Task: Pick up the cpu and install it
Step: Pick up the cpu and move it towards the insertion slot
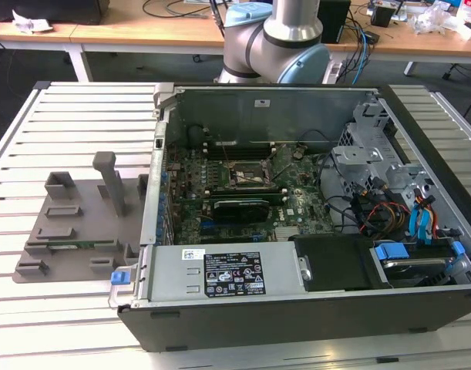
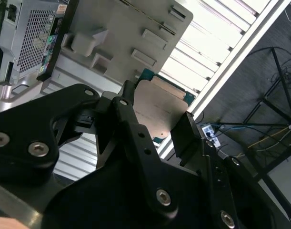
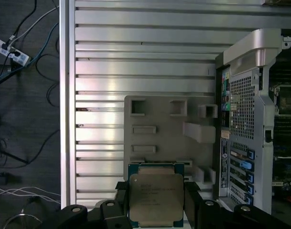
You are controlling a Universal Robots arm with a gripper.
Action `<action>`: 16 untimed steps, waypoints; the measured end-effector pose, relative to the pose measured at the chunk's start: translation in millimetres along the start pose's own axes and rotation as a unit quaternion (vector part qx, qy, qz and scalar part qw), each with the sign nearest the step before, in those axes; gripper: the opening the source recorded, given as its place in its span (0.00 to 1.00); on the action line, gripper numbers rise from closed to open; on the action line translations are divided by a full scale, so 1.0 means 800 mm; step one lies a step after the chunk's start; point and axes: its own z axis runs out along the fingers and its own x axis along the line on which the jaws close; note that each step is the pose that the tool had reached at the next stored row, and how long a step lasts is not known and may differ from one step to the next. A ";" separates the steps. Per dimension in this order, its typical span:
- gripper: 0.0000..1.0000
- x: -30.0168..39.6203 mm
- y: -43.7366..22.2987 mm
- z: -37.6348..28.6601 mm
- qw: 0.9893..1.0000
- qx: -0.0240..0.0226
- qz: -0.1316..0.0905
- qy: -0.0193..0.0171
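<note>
In the exterior view the open computer case [image 1: 258,116] shows a black socket [image 1: 247,174], seemingly bare, with a grey tray [image 1: 73,231] at its nine o'clock; in both wrist views my claw [image 2: 157,114] grips the cpu [image 3: 155,198] by two edges, held aloft, so picking looks done and installing remains.

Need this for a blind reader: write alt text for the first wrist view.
The tool grips the cpu by opposite edges, metal top facing the camera. Behind, a grey fixture lies on the slatted table beside the case.
</note>
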 end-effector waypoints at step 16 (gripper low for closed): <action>0.55 -0.0017 0.0022 0.0178 1.000 -0.001 0.000 0.000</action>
